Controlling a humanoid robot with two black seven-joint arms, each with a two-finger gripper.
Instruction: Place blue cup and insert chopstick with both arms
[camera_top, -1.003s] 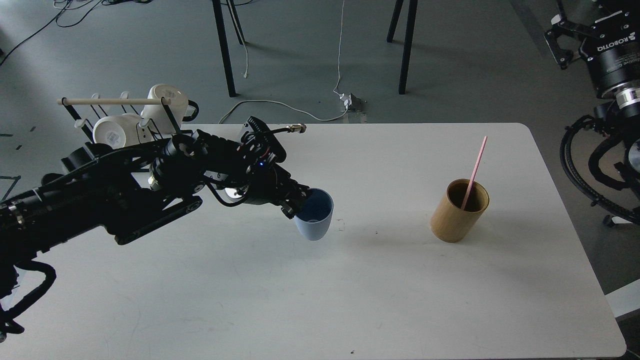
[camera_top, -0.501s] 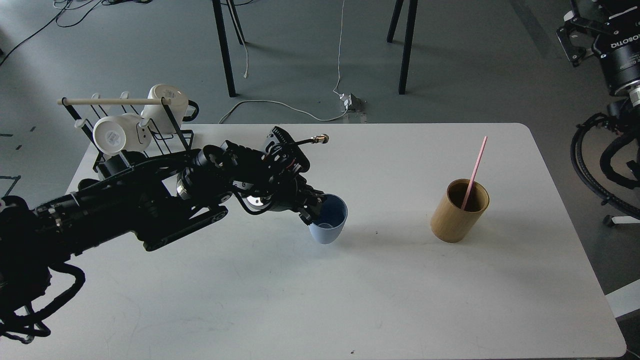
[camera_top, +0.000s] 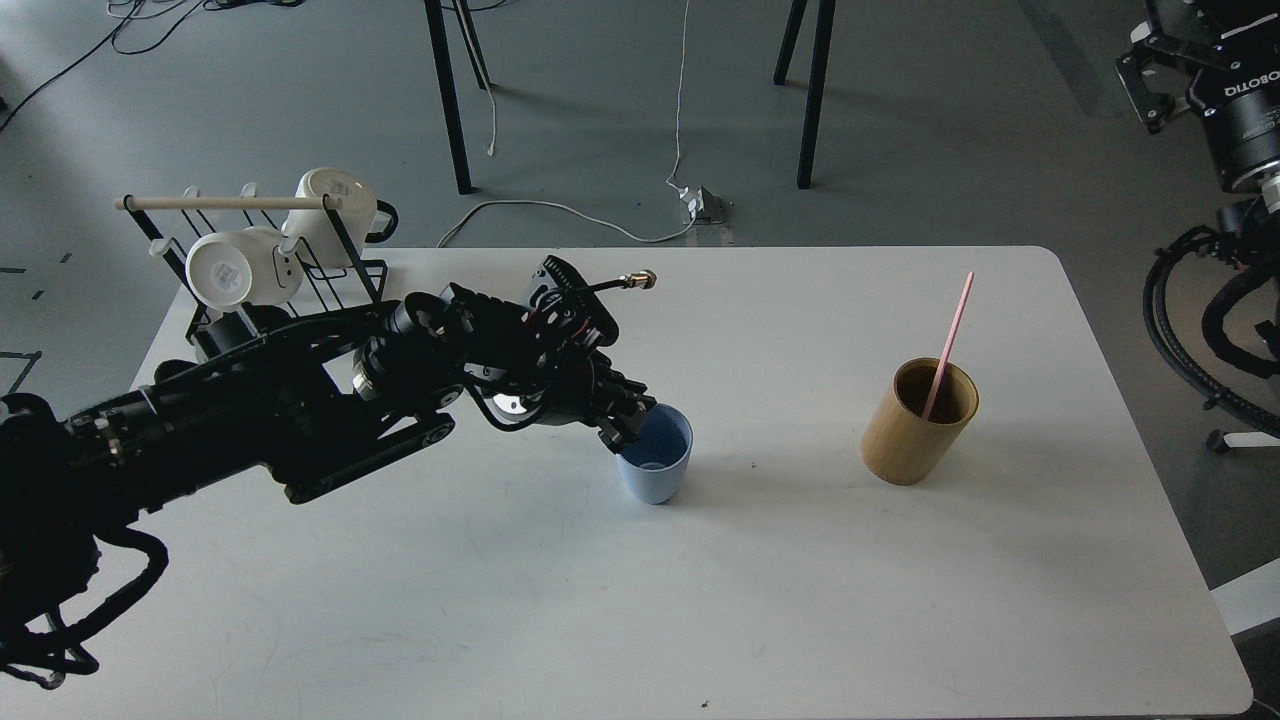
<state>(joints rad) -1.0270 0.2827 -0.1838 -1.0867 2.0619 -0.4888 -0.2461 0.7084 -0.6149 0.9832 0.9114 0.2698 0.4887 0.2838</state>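
The blue cup (camera_top: 656, 468) stands upright near the middle of the white table (camera_top: 760, 600), its base on or just above the surface. My left gripper (camera_top: 632, 424) is shut on the cup's left rim, one finger inside and one outside. The pale-pink chopstick (camera_top: 948, 342) leans in the tan bamboo cylinder (camera_top: 915, 425) to the right of the cup. My right gripper (camera_top: 1150, 85) is high at the top right, off the table and far from both; its fingers are spread and empty, and its upper part is cut off by the frame.
A black wire rack (camera_top: 330, 255) with two white mugs (camera_top: 240, 268) stands at the table's back left corner, behind my left arm. Chair legs and cables are on the floor beyond the table.
My left gripper carried the blue cup to the right and down. The right gripper moved a little right and up.
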